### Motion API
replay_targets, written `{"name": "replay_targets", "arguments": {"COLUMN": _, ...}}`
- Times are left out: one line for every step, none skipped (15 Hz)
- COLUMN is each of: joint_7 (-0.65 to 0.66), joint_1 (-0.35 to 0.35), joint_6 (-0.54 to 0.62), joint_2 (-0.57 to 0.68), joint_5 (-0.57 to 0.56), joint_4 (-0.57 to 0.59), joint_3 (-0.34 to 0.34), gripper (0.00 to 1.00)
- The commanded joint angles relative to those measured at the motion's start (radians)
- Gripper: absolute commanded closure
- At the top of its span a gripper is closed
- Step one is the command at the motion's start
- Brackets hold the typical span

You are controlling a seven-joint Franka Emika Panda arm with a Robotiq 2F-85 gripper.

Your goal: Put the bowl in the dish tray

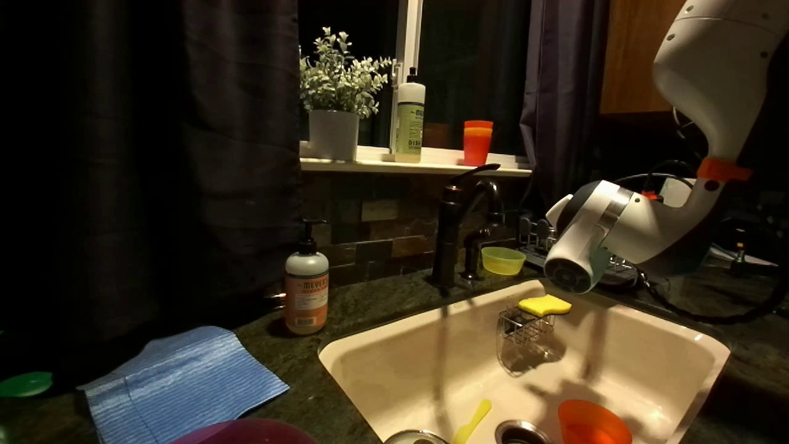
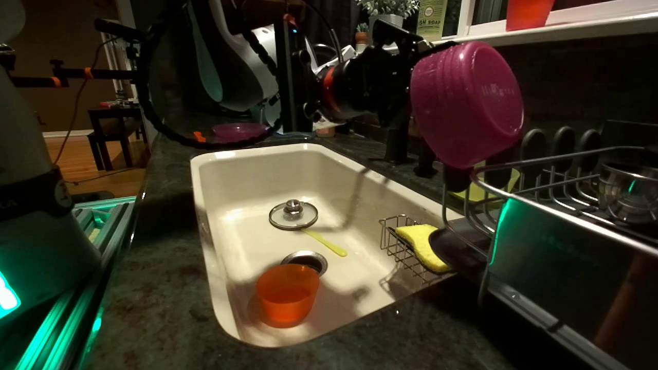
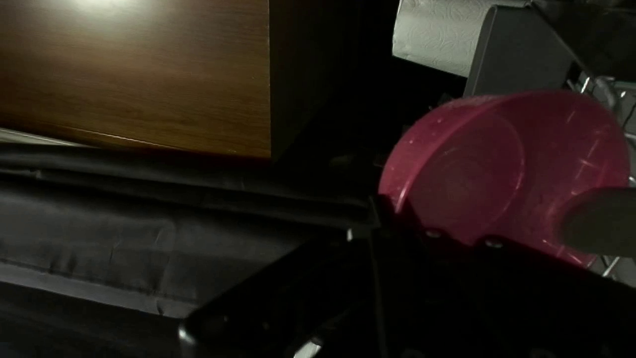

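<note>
Carry stage, I judge: bowl (image 2: 465,105) in mid-air, held by the gripper (image 2: 436,51). In an exterior view it hangs between one and two o'clock from the middle of the sink (image 2: 308,173), tipped on its side, base toward three o'clock, mouth toward the gripper.

Fingers: drawn together on the bowl's rim, by the look of it, nothing else being seen to bear the weight. Contact is dark in the wrist view, tips covered elsewhere; exact gap cannot be told.

Dish tray (image 2: 555,257) at four to five o'clock from the bowl. Bowl's lowest edge shows just beside the tray's corner rail; over it, short of it or touching, can't tell. Wrist view: tray wire peeks past the bowl from about two o'clock round to four. In an exterior view the arm (image 1: 656,231) screens the bowl.

Steel vessel (image 2: 629,187) in the tray, four o'clock from the bowl. Orange bowl (image 2: 288,298) in the sink, between seven and eight: not the one wanted.

Done, on this evidence: grasp, lift, most of the carry. Left: bring it inside the rails, settle it among the prongs, let go, back off. Perhaps two thirds through, a guess; bowl not yet resting in the tray
</note>
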Motion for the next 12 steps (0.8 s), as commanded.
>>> {"name": "replay_targets", "arguments": {"joint_7": 0.028, "joint_1": -0.001, "joint_6": -0.036, "joint_2": 0.050, "joint_5": -0.031, "joint_4": 0.015, "joint_3": 0.005, "gripper": 0.99}}
{"name": "replay_targets", "arguments": {"joint_7": 0.029, "joint_1": -0.002, "joint_6": -0.041, "joint_2": 0.057, "joint_5": -0.035, "joint_4": 0.018, "joint_3": 0.004, "gripper": 0.99}}
{"name": "replay_targets", "arguments": {"joint_7": 0.030, "joint_1": -0.002, "joint_6": -0.048, "joint_2": 0.063, "joint_5": -0.038, "joint_4": 0.020, "joint_3": 0.004, "gripper": 0.99}}
{"name": "replay_targets", "arguments": {"joint_7": 0.032, "joint_1": -0.003, "joint_6": -0.053, "joint_2": 0.069, "joint_5": -0.043, "joint_4": 0.022, "joint_3": 0.004, "gripper": 0.99}}
{"name": "replay_targets", "arguments": {"joint_7": 0.032, "joint_1": -0.003, "joint_6": -0.058, "joint_2": 0.075, "joint_5": -0.046, "joint_4": 0.023, "joint_3": 0.004, "gripper": 0.99}}
{"name": "replay_targets", "arguments": {"joint_7": 0.031, "joint_1": -0.004, "joint_6": -0.063, "joint_2": 0.081, "joint_5": -0.048, "joint_4": 0.025, "joint_3": 0.005, "gripper": 0.96}}
{"name": "replay_targets", "arguments": {"joint_7": 0.031, "joint_1": -0.004, "joint_6": -0.068, "joint_2": 0.085, "joint_5": -0.051, "joint_4": 0.026, "joint_3": 0.005, "gripper": 0.71}}
{"name": "replay_targets", "arguments": {"joint_7": 0.031, "joint_1": -0.004, "joint_6": -0.071, "joint_2": 0.089, "joint_5": -0.055, "joint_4": 0.027, "joint_3": 0.005, "gripper": 0.71}}
{"name": "replay_targets", "arguments": {"joint_7": 0.032, "joint_1": -0.005, "joint_6": -0.072, "joint_2": 0.094, "joint_5": -0.060, "joint_4": 0.028, "joint_3": 0.005, "gripper": 0.66}}
{"name": "replay_targets", "arguments": {"joint_7": 0.031, "joint_1": -0.006, "joint_6": -0.070, "joint_2": 0.098, "joint_5": -0.064, "joint_4": 0.031, "joint_3": 0.005, "gripper": 0.60}}
{"name": "replay_targets", "arguments": {"joint_7": 0.031, "joint_1": -0.006, "joint_6": -0.070, "joint_2": 0.102, "joint_5": -0.068, "joint_4": 0.033, "joint_3": 0.005, "gripper": 0.50}}
{"name": "replay_targets", "arguments": {"joint_7": 0.030, "joint_1": -0.007, "joint_6": -0.070, "joint_2": 0.106, "joint_5": -0.070, "joint_4": 0.035, "joint_3": 0.004, "gripper": 0.43}}
